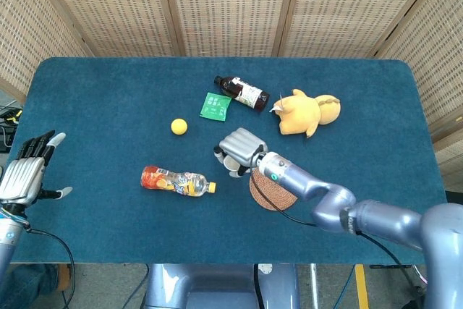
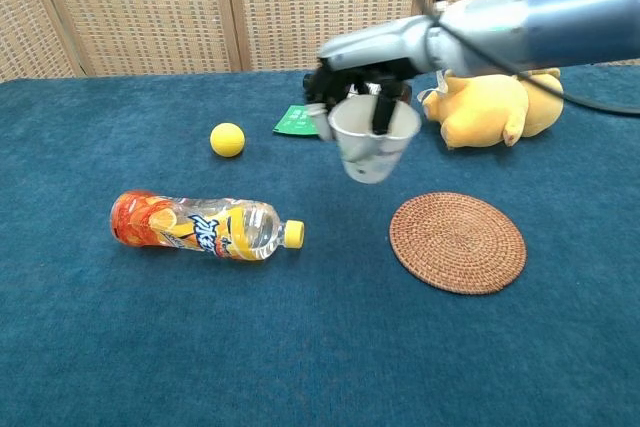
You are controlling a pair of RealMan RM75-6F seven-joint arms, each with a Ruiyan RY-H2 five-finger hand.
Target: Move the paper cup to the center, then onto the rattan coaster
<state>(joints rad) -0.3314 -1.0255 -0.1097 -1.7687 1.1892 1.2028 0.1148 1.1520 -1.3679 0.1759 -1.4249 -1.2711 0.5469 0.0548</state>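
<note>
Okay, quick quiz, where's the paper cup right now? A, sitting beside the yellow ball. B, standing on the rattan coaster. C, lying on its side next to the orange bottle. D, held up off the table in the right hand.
D: the right hand grips the paper cup by its rim, lifted above the cloth, short of the rattan coaster.

A staged test booth: blue felt tabletop ringed by woven rattan screens.
</note>
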